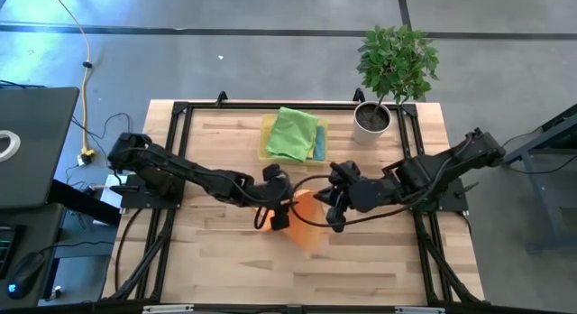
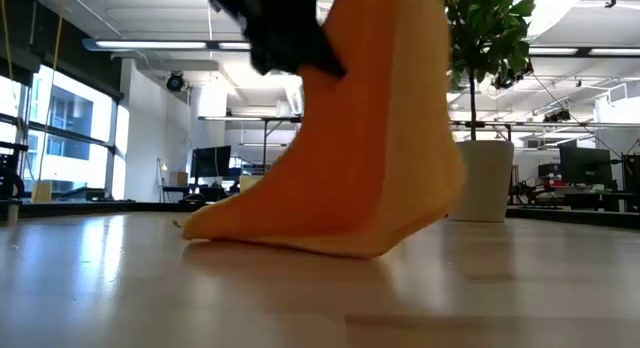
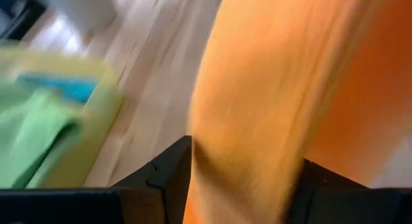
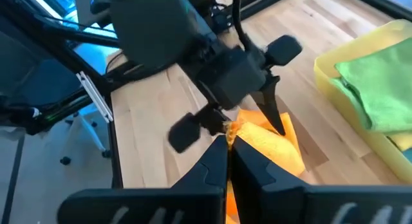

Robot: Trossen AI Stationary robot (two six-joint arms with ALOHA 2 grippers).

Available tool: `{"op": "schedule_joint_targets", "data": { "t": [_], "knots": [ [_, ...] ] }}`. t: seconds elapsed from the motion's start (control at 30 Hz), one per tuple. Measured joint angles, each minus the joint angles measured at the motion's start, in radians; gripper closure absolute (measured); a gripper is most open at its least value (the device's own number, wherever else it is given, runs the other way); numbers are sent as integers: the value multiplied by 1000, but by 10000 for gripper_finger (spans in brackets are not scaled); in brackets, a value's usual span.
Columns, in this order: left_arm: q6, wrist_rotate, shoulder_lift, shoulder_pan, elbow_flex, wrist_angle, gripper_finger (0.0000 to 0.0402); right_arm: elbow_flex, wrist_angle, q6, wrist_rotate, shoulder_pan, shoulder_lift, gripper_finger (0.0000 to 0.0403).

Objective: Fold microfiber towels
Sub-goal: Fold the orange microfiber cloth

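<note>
An orange microfiber towel hangs mid-table between my two grippers, and its lower end rests on the wood. My right gripper is shut on the towel's top. My left gripper is open just to the left, lower down. The orange cloth runs down through the gap between its fingers. A green towel and a blue one lie in the yellow tray at the far side. My right gripper pinches a small bunch of cloth at the towel's uppermost point between its two fingertips, coming slantwise down from the right. The towel hangs below in a broad drape, its bottom on the table. My left gripper has the hanging cloth filling the gap between its open fingers; whether they touch it I cannot tell.
A potted plant stands at the far right corner, its white pot beside the tray. Bare wood lies along the near edge and to the left and right of the towel.
</note>
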Motion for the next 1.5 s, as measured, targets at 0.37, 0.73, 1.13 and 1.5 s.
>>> {"op": "schedule_joint_targets", "data": {
  "t": [0.37, 0.73, 1.13, 1.5],
  "knots": [
    [-131, -77, 1, -27, 0, -291, 243, 21, -2, -12, 32, 1, 0, 403],
    [-171, -16, 45, -73, -3, -340, 256, 21, 17, -19, 33, 1, 0, 403],
    [-391, 3, 90, -150, -70, -294, 308, 21, 26, -68, 42, 1, 0, 403],
    [-467, -12, -10, -198, 47, -552, 393, 21, -53, -123, 28, 30, 0, 403]
  ]
}}
